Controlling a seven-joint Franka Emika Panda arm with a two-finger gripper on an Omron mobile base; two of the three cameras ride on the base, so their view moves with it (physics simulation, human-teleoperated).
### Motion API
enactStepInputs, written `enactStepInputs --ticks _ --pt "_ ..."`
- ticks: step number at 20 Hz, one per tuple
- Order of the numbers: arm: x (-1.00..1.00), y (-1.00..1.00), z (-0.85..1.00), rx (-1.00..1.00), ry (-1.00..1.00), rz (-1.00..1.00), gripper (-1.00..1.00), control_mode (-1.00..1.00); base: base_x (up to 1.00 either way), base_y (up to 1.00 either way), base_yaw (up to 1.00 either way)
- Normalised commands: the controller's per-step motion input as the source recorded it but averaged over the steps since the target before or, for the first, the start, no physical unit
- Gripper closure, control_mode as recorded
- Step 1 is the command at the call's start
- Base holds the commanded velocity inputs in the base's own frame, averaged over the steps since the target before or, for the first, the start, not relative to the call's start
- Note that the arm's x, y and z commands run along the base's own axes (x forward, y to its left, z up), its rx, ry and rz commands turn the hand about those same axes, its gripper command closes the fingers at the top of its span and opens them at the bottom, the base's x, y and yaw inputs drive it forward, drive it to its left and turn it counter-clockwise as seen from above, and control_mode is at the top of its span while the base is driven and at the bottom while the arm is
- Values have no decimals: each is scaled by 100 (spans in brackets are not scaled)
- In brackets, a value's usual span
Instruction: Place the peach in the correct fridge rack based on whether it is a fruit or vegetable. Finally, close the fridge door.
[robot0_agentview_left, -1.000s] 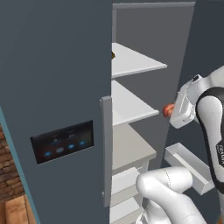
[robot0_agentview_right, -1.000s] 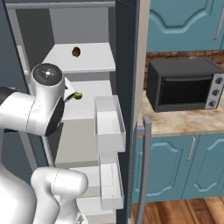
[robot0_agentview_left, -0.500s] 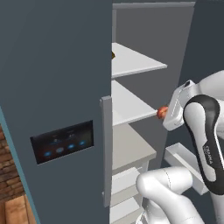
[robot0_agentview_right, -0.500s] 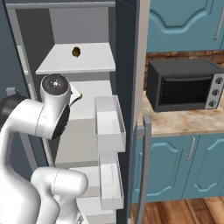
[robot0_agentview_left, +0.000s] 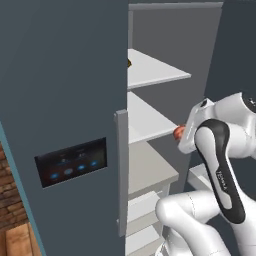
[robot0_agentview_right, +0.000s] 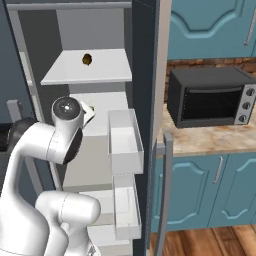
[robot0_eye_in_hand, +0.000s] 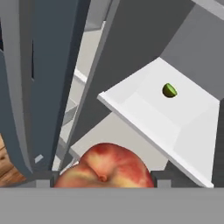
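Observation:
The peach (robot0_eye_in_hand: 105, 168), orange-red with yellow patches, sits between my gripper's (robot0_eye_in_hand: 103, 180) two dark fingertips, which are shut on it. In the left base view the peach (robot0_agentview_left: 178, 132) and gripper (robot0_agentview_left: 182, 135) hang just off the front right corner of the white fridge rack (robot0_agentview_left: 145, 120), second from the top. Seen from the hand, the rack (robot0_eye_in_hand: 170, 118) lies ahead with a small green round item (robot0_eye_in_hand: 169, 90) on it. The fridge door (robot0_agentview_right: 145, 100) stands open, its pale bins (robot0_agentview_right: 124, 145) facing inward and its long handle (robot0_agentview_right: 167, 190) beside them.
The top shelf (robot0_agentview_right: 100, 67) carries a brownish oblong item (robot0_agentview_right: 87, 59). The closed left door (robot0_agentview_left: 65, 100) with the blue-lit panel (robot0_agentview_left: 70, 162) stands close on the left. A grey thicker shelf (robot0_agentview_left: 150, 170) lies below the rack. A black toaster oven (robot0_agentview_right: 210, 97) sits on the counter.
The arm has swung the gripper and peach a little left and down, nearer the front corner of the second rack. The door has not moved.

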Motion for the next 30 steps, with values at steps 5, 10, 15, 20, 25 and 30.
enactStepInputs --ticks 5,10,15,20,25,30 --pt "53 0 -29 -2 -3 0 100 -100 0 0 0" --pt "57 0 -20 0 -8 3 100 -100 0 0 0" --pt "64 0 -15 0 -3 2 100 -100 0 0 0" --pt "66 0 -6 0 1 0 100 -100 0 0 0" --pt "65 0 0 0 2 0 100 -100 0 0 0" --pt "61 0 -4 0 0 0 100 -100 0 0 0"
